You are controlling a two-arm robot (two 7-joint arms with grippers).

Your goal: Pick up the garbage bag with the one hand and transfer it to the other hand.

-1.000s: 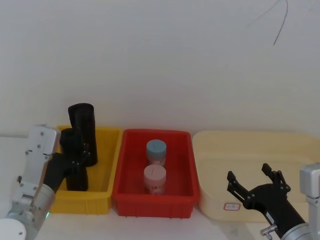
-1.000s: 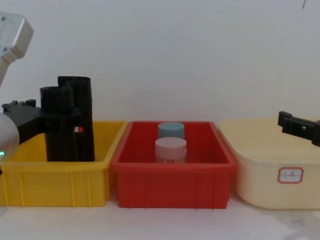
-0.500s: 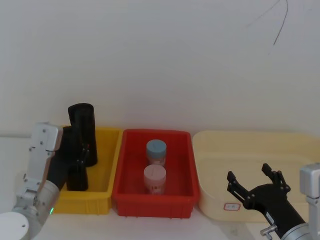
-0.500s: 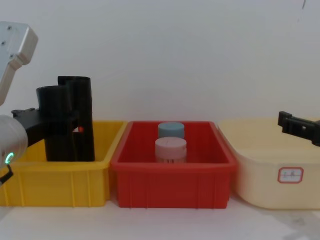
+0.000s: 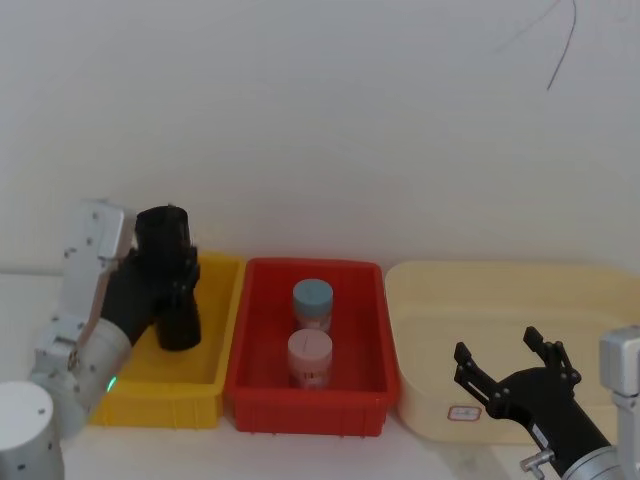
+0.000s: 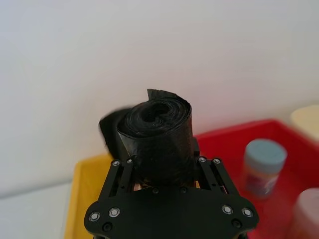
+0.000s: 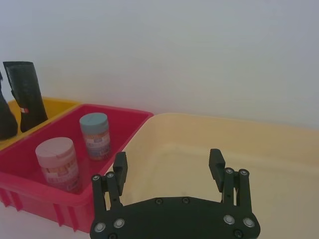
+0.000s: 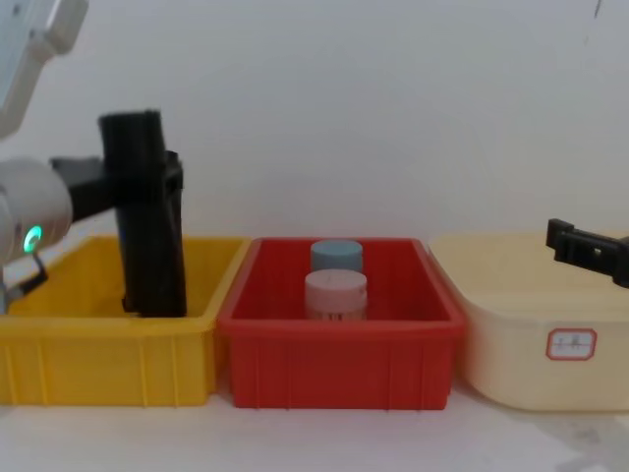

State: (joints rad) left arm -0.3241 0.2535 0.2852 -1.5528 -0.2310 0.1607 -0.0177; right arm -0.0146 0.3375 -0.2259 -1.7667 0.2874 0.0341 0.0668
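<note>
The garbage bag, a plain black roll, is held slightly tilted in the yellow bin. My left gripper is shut on its middle. In the left wrist view the garbage bag stands up between the left gripper's two fingers. From the chest, the garbage bag has its lower end inside the bin, below the rim. My right gripper hangs open and holds nothing over the front of the cream bin. The right gripper is far from the bag.
A taller black roll with a red label stands in the yellow bin, just behind the held one. The red bin in the middle holds a blue-lidded jar and a pink-lidded jar.
My left gripper has risen and moved right with the garbage bag, lifting it off the yellow bin's floor and tilting it. The right arm has not moved.
</note>
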